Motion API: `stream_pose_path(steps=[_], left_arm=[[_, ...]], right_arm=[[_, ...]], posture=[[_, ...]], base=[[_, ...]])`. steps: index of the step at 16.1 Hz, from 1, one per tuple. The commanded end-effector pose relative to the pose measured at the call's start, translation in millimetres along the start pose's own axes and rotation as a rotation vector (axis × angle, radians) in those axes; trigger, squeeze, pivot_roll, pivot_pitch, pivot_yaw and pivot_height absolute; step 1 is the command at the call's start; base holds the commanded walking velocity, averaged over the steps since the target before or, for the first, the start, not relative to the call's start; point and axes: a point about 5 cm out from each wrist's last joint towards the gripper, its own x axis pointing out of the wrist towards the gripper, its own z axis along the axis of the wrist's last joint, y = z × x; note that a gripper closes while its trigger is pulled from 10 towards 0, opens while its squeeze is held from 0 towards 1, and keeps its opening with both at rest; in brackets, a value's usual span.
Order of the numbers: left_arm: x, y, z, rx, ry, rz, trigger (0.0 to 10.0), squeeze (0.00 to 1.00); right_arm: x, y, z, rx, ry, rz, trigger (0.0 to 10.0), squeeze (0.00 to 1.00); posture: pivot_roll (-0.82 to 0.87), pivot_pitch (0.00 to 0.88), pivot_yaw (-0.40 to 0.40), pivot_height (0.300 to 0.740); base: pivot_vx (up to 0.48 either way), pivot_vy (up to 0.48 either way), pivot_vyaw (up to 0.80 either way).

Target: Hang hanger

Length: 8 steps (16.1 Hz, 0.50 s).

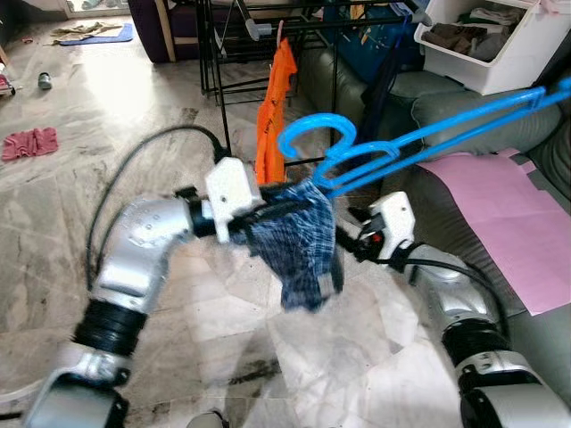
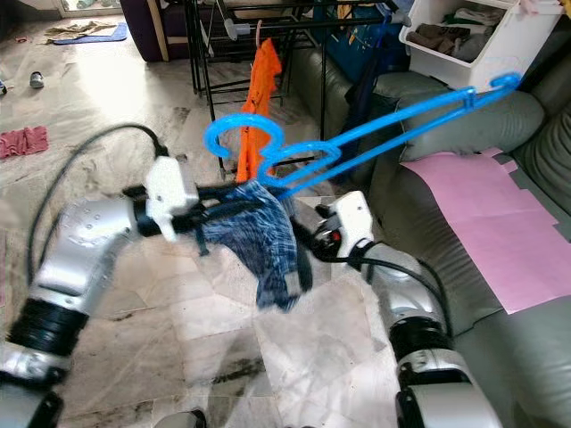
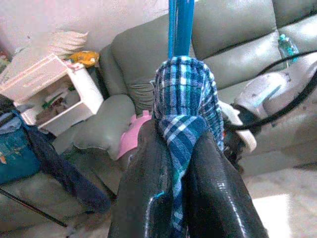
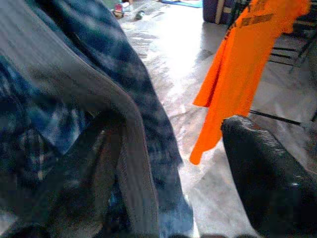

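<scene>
Pinching blue plaid cloth (image 1: pixel 299 241) at frame centre, left gripper (image 1: pixel 272 212) is clamped on it and the blue hanger (image 1: pixel 375 152); right gripper (image 4: pixel 198 198) spread apart nearby. Risk, imo: cloth slips off bc hanger tilts.

A pale marble floor (image 1: pixel 107 116) shone with daylight. A grey-green sofa (image 1: pixel 464 107) stood on the right, bearing a pink sheet (image 1: pixel 508 223) and a white bin (image 1: pixel 486 40) of clothes. A black drying rack (image 1: pixel 268 36) held an orange garment (image 1: pixel 277 98)
</scene>
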Motion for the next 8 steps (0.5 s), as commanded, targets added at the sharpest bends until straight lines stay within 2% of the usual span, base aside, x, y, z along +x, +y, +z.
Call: stream_pose_path(steps=[1, 6, 8], left_arm=[[6.3, -4.3, 5.4, 0.024, -0.029, 0.002, 0.0, 0.0], [20.2, -5.8, 9.0, 0.013, -0.072, 0.028, 0.0, 0.0], [15.0, -0.5, 3.1, 0.011, -0.046, 0.045, 0.0, 0.0]], right_arm=[[1.3, 0.9, 2.5, -0.019, -0.003, 0.021, 10.0, 1.0], [1.0, 9.8, -7.0, 0.003, 0.039, 0.099, 10.0, 1.0], [-4.5, 2.9, -2.8, -0.012, 0.021, 0.072, 10.0, 1.0]], posture=[[0.09, 0.11, -0.071, 0.74], [0.09, 0.109, -0.079, 0.74], [0.08, 0.108, -0.078, 0.74]], base=[[0.0, 0.0, 0.0], [0.0, 0.0, 0.0], [0.0, 0.0, 0.0]])
